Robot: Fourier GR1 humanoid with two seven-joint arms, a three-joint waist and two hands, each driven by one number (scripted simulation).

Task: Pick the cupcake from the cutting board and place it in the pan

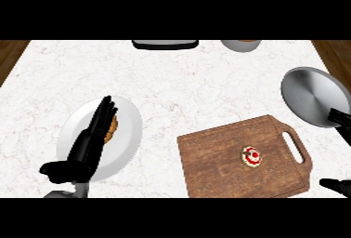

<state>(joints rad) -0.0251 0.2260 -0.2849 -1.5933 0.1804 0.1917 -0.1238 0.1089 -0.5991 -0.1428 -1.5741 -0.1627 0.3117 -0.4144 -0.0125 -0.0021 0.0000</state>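
The cupcake (251, 156), small with red and white topping, sits on the brown wooden cutting board (226, 160) at the lower right. The silver pan (312, 95) lies at the right edge. My left hand (86, 148) stands open over the white plate at the lower left, fingers straight and pointing away. Of my right hand (337, 185) only the black fingers show at the pan's lower right edge and the thumb near the lower right corner, right of the board and apart from the cupcake.
A white plate (126, 135) at the lower left holds a brown piece of food partly hidden by my left hand. A dark-rimmed object (165, 44) and a grey cup (241, 45) stand at the far edge. Wood floor shows past both counter sides.
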